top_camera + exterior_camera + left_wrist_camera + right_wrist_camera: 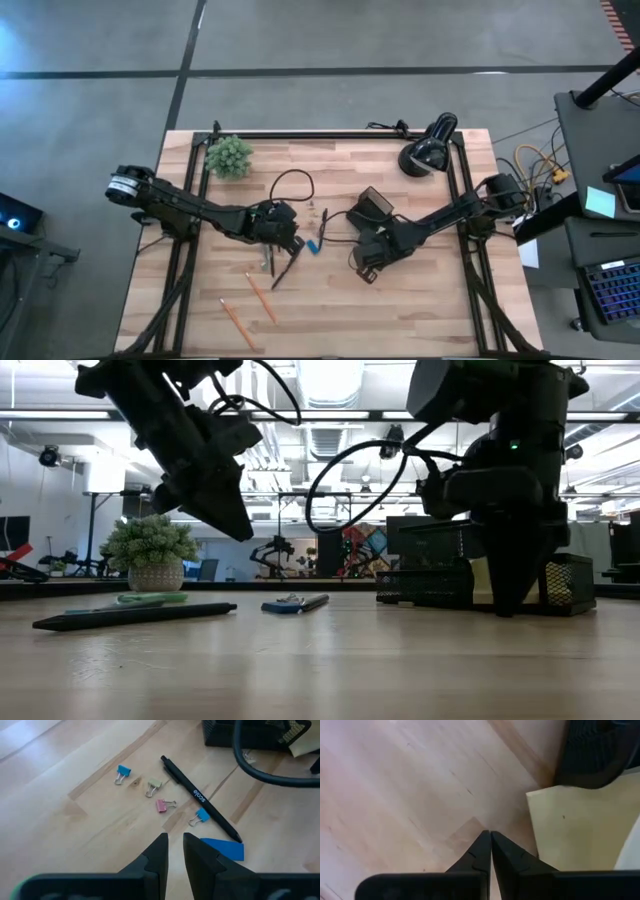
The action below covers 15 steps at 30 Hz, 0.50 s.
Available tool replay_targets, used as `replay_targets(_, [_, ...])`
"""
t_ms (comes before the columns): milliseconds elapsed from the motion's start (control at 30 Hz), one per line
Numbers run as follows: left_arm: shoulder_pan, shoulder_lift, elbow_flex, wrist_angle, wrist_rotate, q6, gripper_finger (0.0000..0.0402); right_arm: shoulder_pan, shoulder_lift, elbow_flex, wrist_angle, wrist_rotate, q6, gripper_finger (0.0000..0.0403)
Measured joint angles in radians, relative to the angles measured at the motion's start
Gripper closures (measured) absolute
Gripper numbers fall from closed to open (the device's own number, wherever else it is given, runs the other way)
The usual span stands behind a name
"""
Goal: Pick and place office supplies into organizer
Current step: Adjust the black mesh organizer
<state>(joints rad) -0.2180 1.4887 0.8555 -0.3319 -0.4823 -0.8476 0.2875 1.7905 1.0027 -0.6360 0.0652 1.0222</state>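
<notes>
Left claw is hovering above the wooden worktop near its middle, its two fingers standing a narrow gap apart and gripping nothing. Just ahead of its fingertips a black pen is lying flat, its long axis running diagonally across the wrist view, one end toward the organizer, the other ending beside a small blue piece. Four binder clips are lying loose beside the pen: two blue, one pale, one pink.

Right claw is pointing down at the worktop with its fingers pressed fully together, holding nothing. It is sitting just beside the organizer, and a yellow sticky-note pad is lying next to its fingertips.

In the high view two orange pencils are lying nearer the front edge, well apart from both claws, both slanting the same way. Dark pens under the left claw are partly covered by the arm there. The organizer is cut off at the edge of the left wrist view, and a black cable is crossing in front of it.
</notes>
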Motion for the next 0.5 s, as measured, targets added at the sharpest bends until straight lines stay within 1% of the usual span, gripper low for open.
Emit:
replay_targets(67, [0.000,0.000,-0.001,-0.001,-0.001,0.000,0.0357,-0.004,0.000,0.002,-0.010,0.031,0.007,0.0394])
replay_targets(167, [0.000,0.000,-0.002,0.000,-0.001,0.000,0.0357,-0.008,0.006,0.022,-0.090,0.161,0.048,0.0394])
replay_targets(233, [0.000,0.000,-0.002,0.000,-0.002,0.001,0.0357,-0.019,0.009,0.036,-0.141,0.227,0.053,0.0394])
replay_targets(300, [0.000,0.000,-0.002,0.000,-0.002,0.010,0.0357,-0.032,0.007,0.047,-0.167,0.245,0.052,0.0394])
replay_targets(500, [0.000,0.000,-0.002,0.001,-0.002,0.026,0.0357,-0.043,0.005,0.077,-0.183,0.233,0.051,0.0394])
